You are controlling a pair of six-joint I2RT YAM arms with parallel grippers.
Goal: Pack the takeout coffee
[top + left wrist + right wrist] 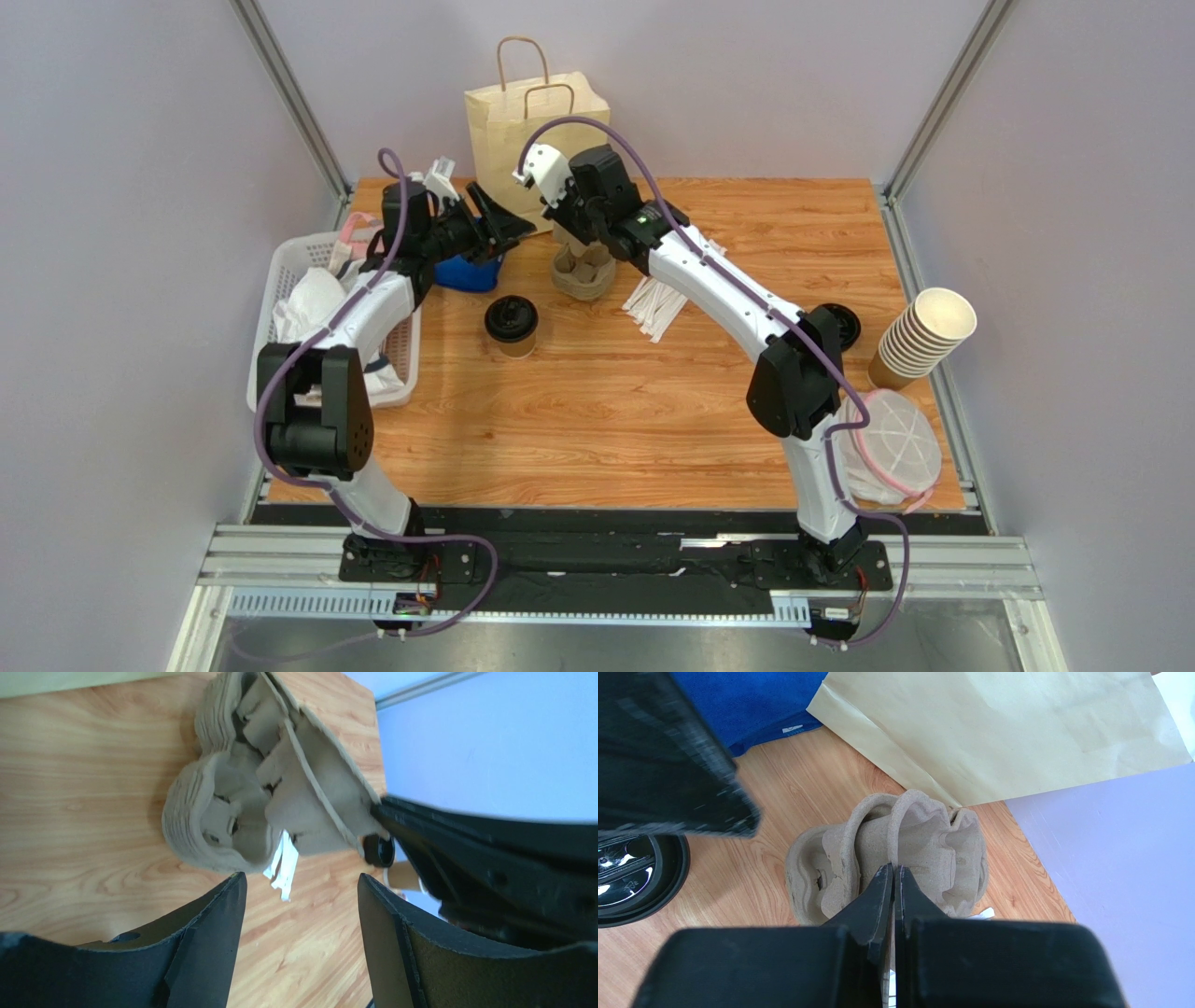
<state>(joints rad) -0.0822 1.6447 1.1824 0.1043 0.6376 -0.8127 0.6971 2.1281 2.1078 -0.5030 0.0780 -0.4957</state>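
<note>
Grip unclear: right tool pressed together at beige pulp tray; left tool spread. Only overhead shows the black-lidded tan paper cup whole.

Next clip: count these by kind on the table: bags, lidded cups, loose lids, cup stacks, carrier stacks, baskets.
Paper bag: 1
Lidded coffee cup: 1
Loose black lid: 1
Stack of lidless cups: 1
Cup carrier stack: 1
White basket: 1
Total: 6
</note>
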